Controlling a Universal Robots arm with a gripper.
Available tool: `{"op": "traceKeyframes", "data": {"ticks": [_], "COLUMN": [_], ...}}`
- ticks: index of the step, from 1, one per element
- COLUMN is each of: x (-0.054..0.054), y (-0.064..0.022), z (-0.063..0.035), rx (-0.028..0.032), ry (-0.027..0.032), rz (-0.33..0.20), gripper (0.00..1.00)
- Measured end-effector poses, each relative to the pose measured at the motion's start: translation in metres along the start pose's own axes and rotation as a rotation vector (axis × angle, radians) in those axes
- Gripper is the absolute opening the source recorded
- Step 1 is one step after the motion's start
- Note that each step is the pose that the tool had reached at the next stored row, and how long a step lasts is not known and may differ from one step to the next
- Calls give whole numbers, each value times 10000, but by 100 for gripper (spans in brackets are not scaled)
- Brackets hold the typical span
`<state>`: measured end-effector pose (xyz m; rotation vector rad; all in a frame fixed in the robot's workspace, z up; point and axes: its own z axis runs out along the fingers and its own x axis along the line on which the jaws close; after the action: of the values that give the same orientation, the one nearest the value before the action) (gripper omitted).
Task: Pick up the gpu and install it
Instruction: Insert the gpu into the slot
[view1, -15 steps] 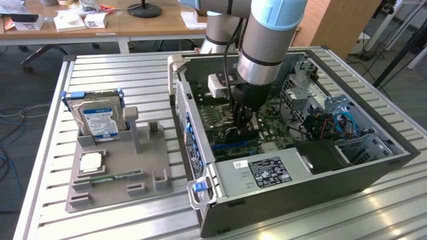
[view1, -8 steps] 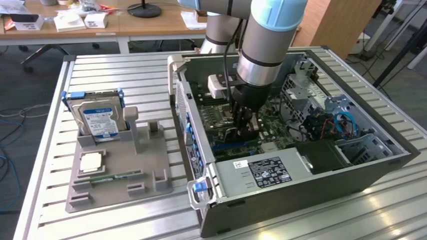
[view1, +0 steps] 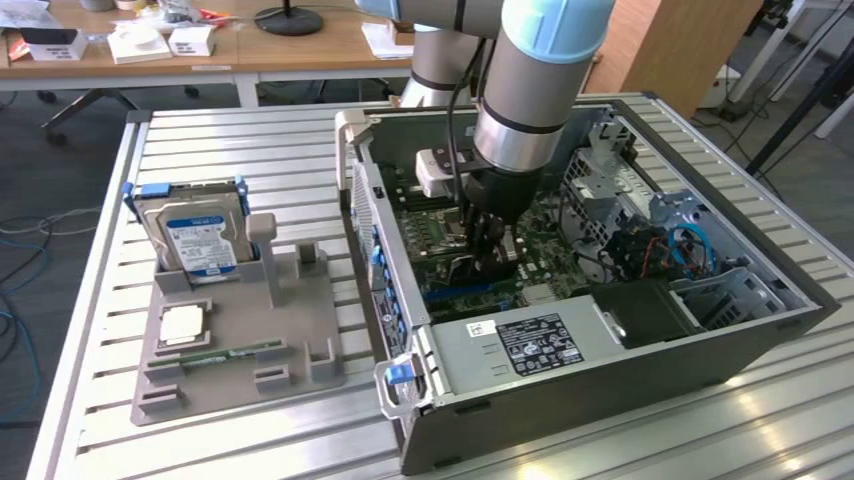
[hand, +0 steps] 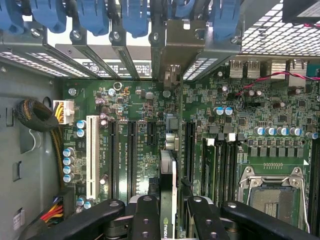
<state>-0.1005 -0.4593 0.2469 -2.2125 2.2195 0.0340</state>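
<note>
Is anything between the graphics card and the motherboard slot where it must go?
Nothing visible does. The gripper holds the graphics card on edge over the motherboard, and the black slots beside it are empty; the card hides what is beneath.

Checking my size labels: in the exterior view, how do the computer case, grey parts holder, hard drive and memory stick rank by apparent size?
Largest to smallest:
1. computer case
2. grey parts holder
3. hard drive
4. memory stick

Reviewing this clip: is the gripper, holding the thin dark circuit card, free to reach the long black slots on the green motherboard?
Likely yes. The gripper grips the thin dark circuit card edge-on close above the long black slots; no cable or part lies across them.
</note>
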Motion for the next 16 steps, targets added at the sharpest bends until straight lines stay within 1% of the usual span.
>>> {"op": "traceKeyframes", "data": {"ticks": [14, 16], "x": [0, 0], "y": [0, 0], "z": [11, 11], "rx": [-1, 0], "ry": [-3, -1], "rz": [0, 0], "gripper": [26, 27]}}
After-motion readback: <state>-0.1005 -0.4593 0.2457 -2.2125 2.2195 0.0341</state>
